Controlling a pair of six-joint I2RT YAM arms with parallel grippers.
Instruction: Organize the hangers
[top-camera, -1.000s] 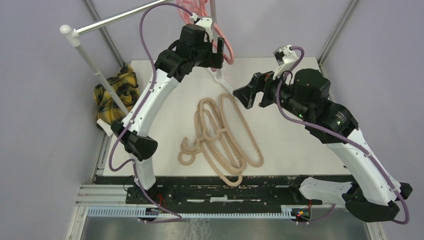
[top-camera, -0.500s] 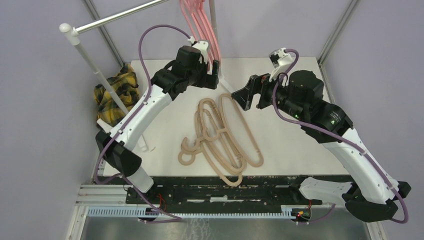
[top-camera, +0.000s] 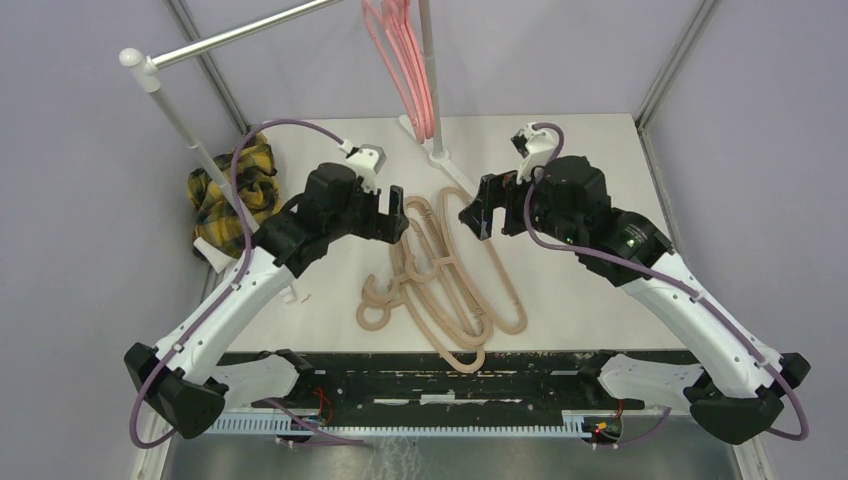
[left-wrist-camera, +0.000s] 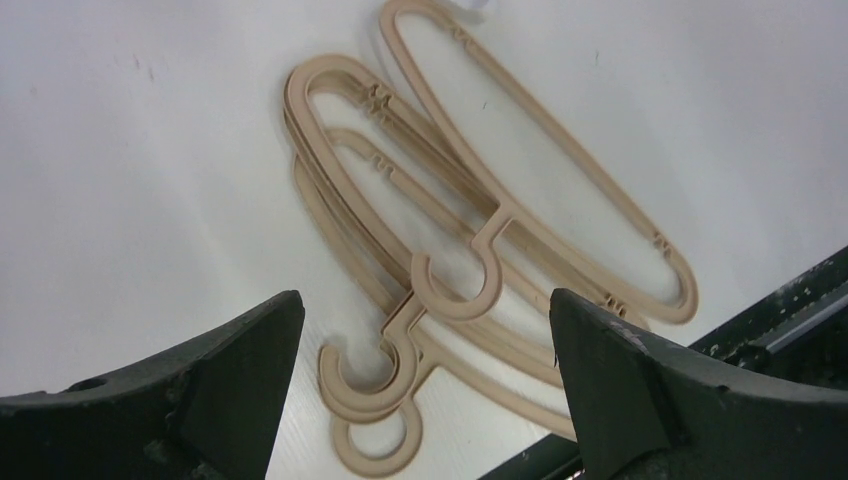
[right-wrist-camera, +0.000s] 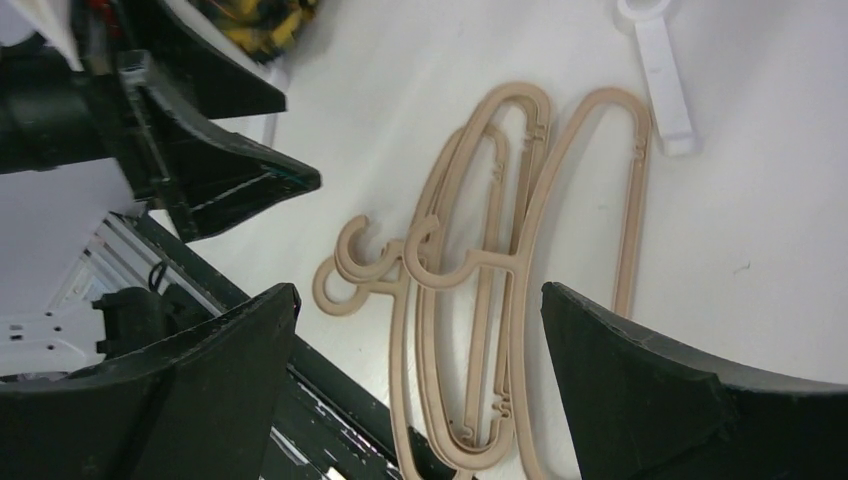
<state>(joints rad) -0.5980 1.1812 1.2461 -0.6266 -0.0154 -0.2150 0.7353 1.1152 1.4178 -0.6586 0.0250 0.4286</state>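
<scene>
Several beige-tan hangers (top-camera: 437, 290) lie in an overlapping pile on the white table, hooks toward the near left. A few salmon-pink hangers (top-camera: 408, 70) hang from the rail at the back. My left gripper (top-camera: 395, 215) is open and empty, hovering over the pile's left far end. My right gripper (top-camera: 478, 210) is open and empty, over the pile's right far end, facing the left one. The left wrist view shows the hanger hooks (left-wrist-camera: 452, 314) between my open left gripper (left-wrist-camera: 422, 297). The right wrist view shows the pile (right-wrist-camera: 523, 230) below my open right gripper (right-wrist-camera: 418, 290).
A yellow-black plaid cloth (top-camera: 235, 185) lies at the table's left edge beside the rack's slanted pole (top-camera: 190, 130). The rack's upright post (top-camera: 428, 70) and white foot (top-camera: 440, 155) stand at the back. A black frame rail (top-camera: 430, 360) runs along the near edge.
My left gripper has come down from the rail by the pink hangers to well above the beige pile. The pink hangers hang free. My right gripper moved slightly left and lower.
</scene>
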